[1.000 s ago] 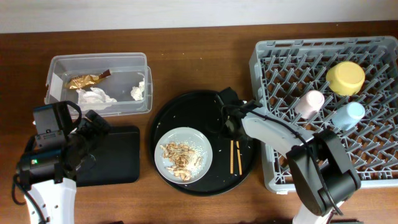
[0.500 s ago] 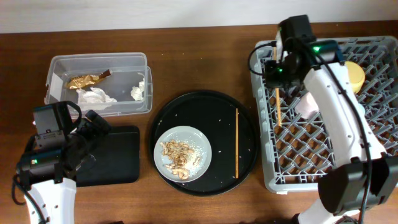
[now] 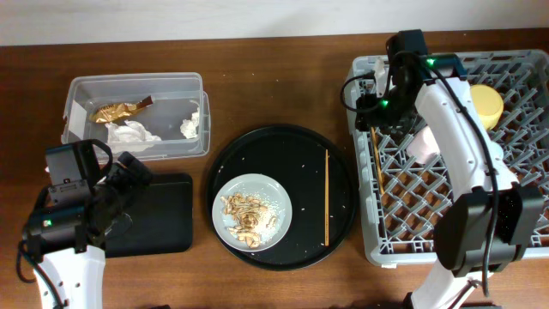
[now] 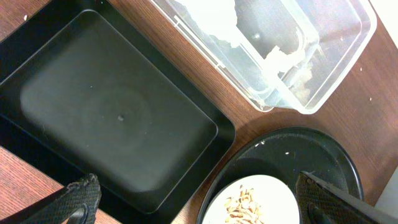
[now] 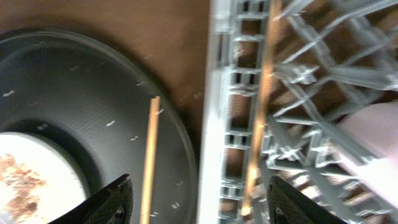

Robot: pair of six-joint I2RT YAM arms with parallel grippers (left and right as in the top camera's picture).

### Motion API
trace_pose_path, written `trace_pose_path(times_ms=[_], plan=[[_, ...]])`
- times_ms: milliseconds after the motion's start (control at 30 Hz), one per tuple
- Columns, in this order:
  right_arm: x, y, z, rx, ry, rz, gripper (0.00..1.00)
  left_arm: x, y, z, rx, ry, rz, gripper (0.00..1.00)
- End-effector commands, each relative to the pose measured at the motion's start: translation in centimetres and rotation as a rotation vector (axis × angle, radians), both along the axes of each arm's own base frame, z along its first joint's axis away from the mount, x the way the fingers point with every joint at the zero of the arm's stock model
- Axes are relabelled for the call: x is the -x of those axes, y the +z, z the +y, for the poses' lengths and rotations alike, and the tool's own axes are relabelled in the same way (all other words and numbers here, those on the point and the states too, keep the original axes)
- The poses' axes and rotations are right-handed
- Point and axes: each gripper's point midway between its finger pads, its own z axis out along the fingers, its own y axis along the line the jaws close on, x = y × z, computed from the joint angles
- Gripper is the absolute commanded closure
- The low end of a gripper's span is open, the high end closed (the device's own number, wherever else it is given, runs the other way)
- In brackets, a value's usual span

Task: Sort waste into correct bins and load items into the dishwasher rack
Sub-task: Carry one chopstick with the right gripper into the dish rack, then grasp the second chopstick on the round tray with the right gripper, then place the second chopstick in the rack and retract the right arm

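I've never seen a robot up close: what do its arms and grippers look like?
The left arm and right arm match: smooth white shells between chunky black joints, a small green light on each, thin black cables. The left gripper and right gripper each end in two matte black fingers.

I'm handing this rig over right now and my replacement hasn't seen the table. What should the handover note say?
Left gripper open, empty, over the black rectangular tray. Right gripper open, empty, at the left edge of the dishwasher rack.
Done: tissues and wrapper in the clear tub; yellow bowl, pink cup, one chopstick in the rack.
Left: second chopstick on the round tray; plate carrying food scraps; black rectangular tray empty. Blue cup not visible.
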Motion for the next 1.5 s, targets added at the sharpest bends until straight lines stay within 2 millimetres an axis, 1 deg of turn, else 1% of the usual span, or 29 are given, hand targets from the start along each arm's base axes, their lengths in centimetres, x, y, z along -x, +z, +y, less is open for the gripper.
trace_pose_path(times_ms=[0,33,67,100,167,200,267,300,367,433,467,500,567,600,700,800,933,1000,1067,1167,1200,1233,1267,1300,1333,1367,1400,1433,1467], plan=[[2.2,2.4,3.9,-0.128,0.019,0.021,0.33,0.1,0.3,0.1,-0.014,-0.006,-0.009,0.01],[2.7,2.4,4.7,-0.127,0.041,0.031,0.33,0.1,0.3,0.1,-0.014,-0.006,-0.009,0.01],[3.5,2.1,6.1,-0.124,0.076,0.050,0.32,0.1,0.3,0.1,-0.014,-0.006,-0.009,0.01],[4.2,1.3,6.9,-0.097,0.069,0.076,0.32,0.1,0.3,0.1,-0.014,-0.006,-0.009,0.01],[5.0,-1.4,6.9,0.037,0.004,0.097,0.31,0.1,0.3,0.1,-0.015,-0.006,-0.008,0.01],[5.4,-2.6,7.3,0.059,0.001,0.099,0.30,0.1,0.3,0.1,-0.014,-0.006,-0.009,0.01],[6.8,-5.9,8.7,0.063,0.021,0.123,0.32,0.1,0.3,0.1,-0.015,-0.006,-0.008,0.01],[7.3,-7.5,8.9,0.062,-0.001,0.134,0.37,0.1,0.3,0.1,-0.014,-0.006,-0.009,0.01],[8.0,-9.8,8.8,0.058,-0.031,0.140,0.48,0.1,0.3,0.1,-0.015,-0.006,-0.008,0.01],[8.5,-11.5,8.7,0.047,-0.043,0.140,0.56,0.1,0.3,0.1,-0.015,-0.006,-0.008,0.01],[8.9,-12.5,8.5,0.049,-0.044,0.143,0.62,0.1,0.3,0.1,-0.015,-0.006,-0.008,0.01],[9.1,-12.8,8.4,0.049,-0.044,0.144,0.66,0.1,0.3,0.1,-0.014,-0.006,-0.009,0.01],[9.2,-13.6,8.4,0.048,-0.044,0.140,0.69,0.1,0.3,0.1,-0.014,-0.006,-0.009,0.01],[9.2,-14.1,8.3,0.053,-0.045,0.138,0.72,0.1,0.3,0.1,-0.014,-0.006,-0.009,0.01],[9.3,-15.2,6.5,0.148,-0.112,0.130,0.75,0.1,0.3,0.1,-0.014,-0.006,-0.009,0.01],[9.4,-15.4,6.8,0.167,-0.123,0.125,0.76,0.1,0.3,0.1,-0.014,-0.006,-0.009,0.01],[9.6,-15.3,8.0,0.187,-0.122,0.096,0.83,0.1,0.3,0.1,-0.014,-0.006,-0.009,0.01],[9.8,-15.3,8.5,0.181,-0.108,0.098,0.96,0.1,0.3,0.1,-0.015,-0.006,-0.008,0.01],[9.8,-14.4,9.0,0.153,-0.108,0.120,0.96,0.1,0.3,0.1,-0.014,-0.006,-0.009,0.01],[7.4,-8.9,8.5,0.117,-0.118,0.079,0.96,0.1,0.3,0.1,-0.014,-0.006,-0.009,0.01],[6.5,-7.5,8.2,0.109,-0.114,0.056,0.96,0.1,0.3,0.1,-0.014,-0.006,-0.009,0.01],[5.1,-4.7,7.3,0.097,-0.111,0.016,0.96,0.1,0.3,0.1,-0.014,-0.006,-0.009,0.01],[3.6,-1.0,5.7,0.088,-0.102,-0.036,0.96,0.1,0.3,0.1,-0.014,-0.006,-0.009,0.01],[2.5,1.9,3.9,0.088,-0.100,-0.081,0.96,0.1,0.3,0.1,-0.014,-0.006,-0.009,0.01],[1.7,3.7,2.5,0.092,-0.100,-0.113,0.96,0.1,0.3,0.1,-0.014,-0.006,-0.009,0.01],[0.9,5.3,1.0,0.098,-0.095,-0.150,0.96,0.1,0.3,0.1,-0.014,-0.006,-0.009,0.01],[0.1,6.2,-0.8,0.106,-0.102,-0.183,0.96,0.1,0.3,0.1,-0.014,-0.006,-0.009,0.01],[-0.8,6.5,-2.8,0.112,-0.061,-0.214,0.96,0.1,0.3,0.1,-0.014,-0.006,-0.009,0.00],[-1.0,6.4,-3.3,0.115,-0.070,-0.216,0.96,0.1,0.3,0.1,-0.014,-0.006,-0.009,0.01]])
